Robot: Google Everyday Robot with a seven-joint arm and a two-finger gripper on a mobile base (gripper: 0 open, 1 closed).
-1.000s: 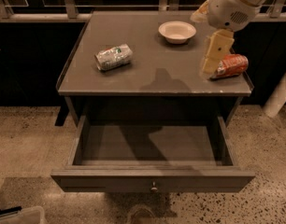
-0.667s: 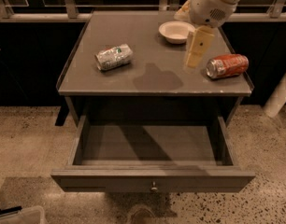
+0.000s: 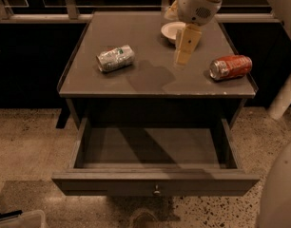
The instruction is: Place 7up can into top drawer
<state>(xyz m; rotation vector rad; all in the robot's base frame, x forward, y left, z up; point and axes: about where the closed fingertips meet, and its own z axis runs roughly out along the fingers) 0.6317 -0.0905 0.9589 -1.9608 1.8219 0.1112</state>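
Note:
The 7up can point(image 3: 116, 58), crinkled silver-white with green markings, lies on its side on the left part of the table top point(image 3: 145, 82). The top drawer point(image 3: 112, 183) is pulled out below the table; its inside is bare and its small round knob point(image 3: 156, 191) faces me. My gripper point(image 3: 184, 57) hangs from the cream arm above the middle-right of the table top. It points down, is well to the right of the 7up can, and holds nothing.
An orange-red can point(image 3: 230, 67) lies on its side near the table's right edge. A white bowl point(image 3: 173, 31) stands at the back, partly behind my arm. A speckled floor surrounds the table, and a dark railing runs behind it.
My gripper has moved left, from beside the orange-red can to above the middle of the table, nearer the 7up can. The cans and the drawer have not moved.

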